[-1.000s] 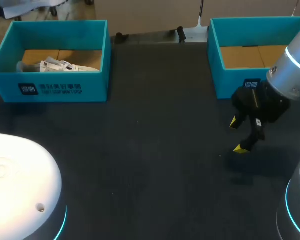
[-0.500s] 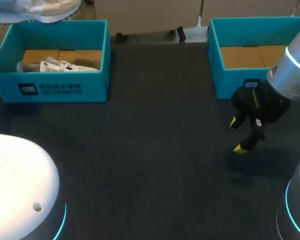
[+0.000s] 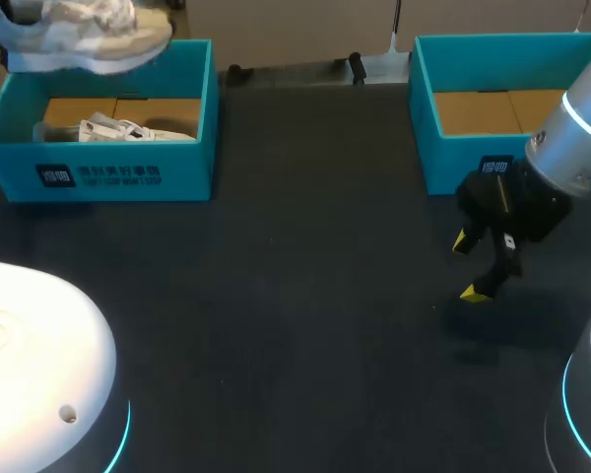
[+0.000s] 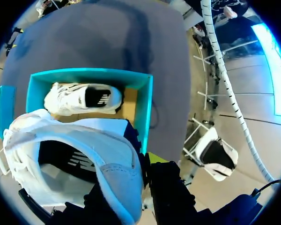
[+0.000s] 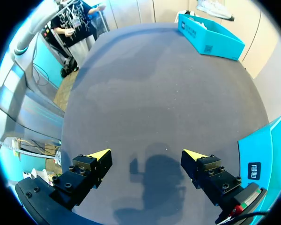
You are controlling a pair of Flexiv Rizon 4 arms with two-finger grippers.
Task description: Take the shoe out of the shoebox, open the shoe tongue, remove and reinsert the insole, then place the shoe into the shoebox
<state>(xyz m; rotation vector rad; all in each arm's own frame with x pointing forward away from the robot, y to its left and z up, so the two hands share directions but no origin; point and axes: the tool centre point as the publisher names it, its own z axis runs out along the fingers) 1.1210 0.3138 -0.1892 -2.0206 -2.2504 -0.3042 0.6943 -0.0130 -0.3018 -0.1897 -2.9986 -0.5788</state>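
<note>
The white mesh shoe [image 3: 84,34] is clamped in the left gripper [image 4: 145,171] above the teal shoebox [image 3: 128,148], well apart from the wide-spread right gripper [image 3: 468,266].

There are two shoes [image 3: 84,34] [image 3: 118,130] and two teal shoeboxes [image 3: 128,175] [image 3: 453,163]

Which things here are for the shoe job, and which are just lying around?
For the job:
held shoe, up above the left box
left box

Just lying about:
other shoe, inside the left box
right box
right pincer, open, holding nothing
</note>
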